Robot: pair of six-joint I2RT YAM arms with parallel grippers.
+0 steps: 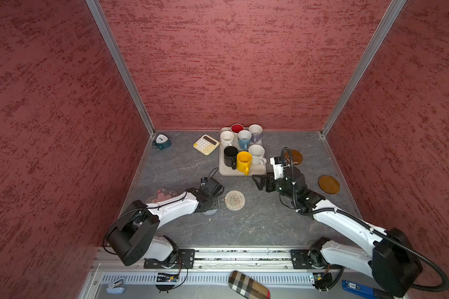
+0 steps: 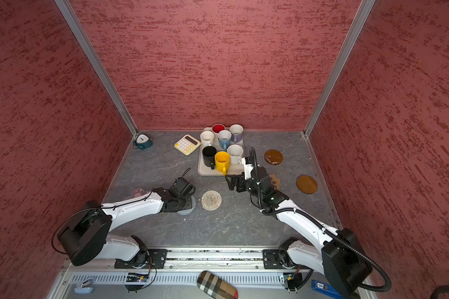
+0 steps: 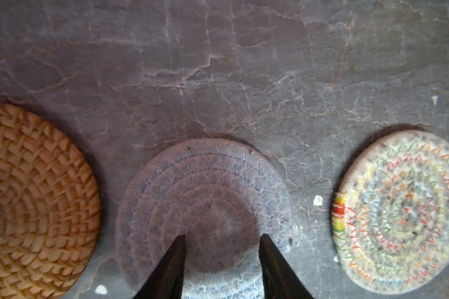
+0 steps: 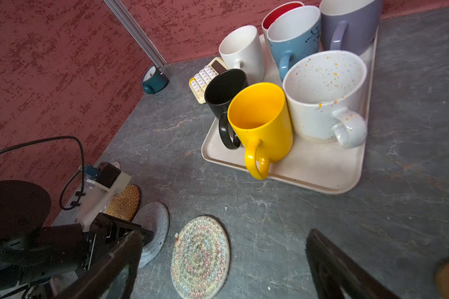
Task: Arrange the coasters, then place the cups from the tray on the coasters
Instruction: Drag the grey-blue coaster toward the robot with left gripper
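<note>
1. While the left gripper hangs with its jaws partly apart and nothing between them, its tips sit over the grey coaster in the lower middle of the left wrist view. Whether they touch it I cannot tell. I judge the step to be settling this mat in its row.
2. This coaster lies flat on the table, between the woven tan coaster at the left edge and the many-coloured coaster at the right, apart from both.
3. Its gap to the tan one looks narrower, so any nudge should go toward the frame's right.
4. Lifting straight up seems wise, since soft yarn could snag a tip and drag.
5. The right gripper is wide open and empty, just below the tray, which holds all the cups.
6. Two brown discs lie at right, well apart.
</note>
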